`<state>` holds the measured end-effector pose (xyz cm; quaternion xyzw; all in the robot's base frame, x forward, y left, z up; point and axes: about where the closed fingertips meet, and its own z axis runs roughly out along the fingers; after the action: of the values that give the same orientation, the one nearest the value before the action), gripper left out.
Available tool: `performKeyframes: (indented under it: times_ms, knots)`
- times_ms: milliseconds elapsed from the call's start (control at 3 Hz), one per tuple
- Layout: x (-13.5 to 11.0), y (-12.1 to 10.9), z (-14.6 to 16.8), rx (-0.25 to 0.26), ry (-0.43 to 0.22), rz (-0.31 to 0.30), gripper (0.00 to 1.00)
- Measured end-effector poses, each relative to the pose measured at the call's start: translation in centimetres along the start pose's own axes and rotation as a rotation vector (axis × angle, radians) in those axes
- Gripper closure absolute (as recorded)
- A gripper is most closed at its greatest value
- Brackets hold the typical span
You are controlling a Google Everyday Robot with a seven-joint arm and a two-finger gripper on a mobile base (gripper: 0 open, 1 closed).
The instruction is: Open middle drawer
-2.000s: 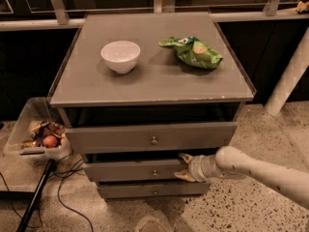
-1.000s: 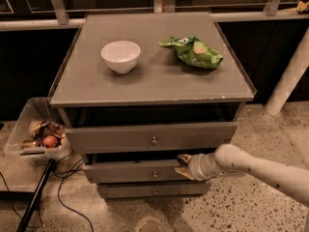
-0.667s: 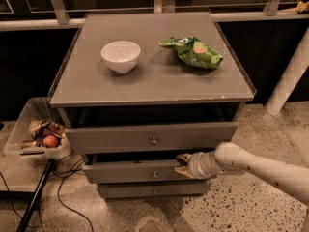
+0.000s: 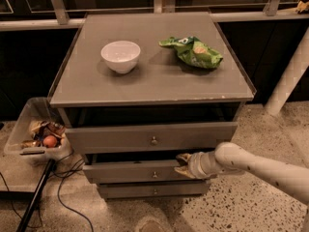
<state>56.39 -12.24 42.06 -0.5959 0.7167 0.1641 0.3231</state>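
Observation:
The middle drawer (image 4: pixel 130 172) is a wide, shallow grey front with a small round knob (image 4: pixel 154 174), in the centre of the three-drawer stack. It stands out a little from the cabinet, past the bottom drawer (image 4: pixel 145 191). My gripper (image 4: pixel 184 164) is at the right end of the middle drawer's front, to the right of the knob, level with the drawer's top edge. The white arm (image 4: pixel 260 168) reaches in from the lower right. The taller top drawer (image 4: pixel 116 138) above also stands out somewhat.
A white bowl (image 4: pixel 120 56) and a green chip bag (image 4: pixel 192 50) lie on the cabinet top (image 4: pixel 149 86). A clear bin (image 4: pixel 34 129) with food stands on the floor at the left, with cables (image 4: pixel 63 187) beside it. A white post (image 4: pixel 287 81) stands at the right.
My gripper has closed partway at the middle drawer's front. The drawers look unchanged.

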Motion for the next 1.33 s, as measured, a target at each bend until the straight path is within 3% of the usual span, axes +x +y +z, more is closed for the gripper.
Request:
performKeyframes:
  times_ms: [333,667,1000,1333]
  knots:
    - [0.0,0.0,0.0,0.000,0.000,0.000,0.62]
    - [0.0,0.0,0.0,0.000,0.000,0.000,0.63]
    - [0.0,-0.2,0.0,0.000,-0.001,-0.001,0.86]
    - [0.7,0.9,-0.4,0.001,-0.008,-0.001,1.00]
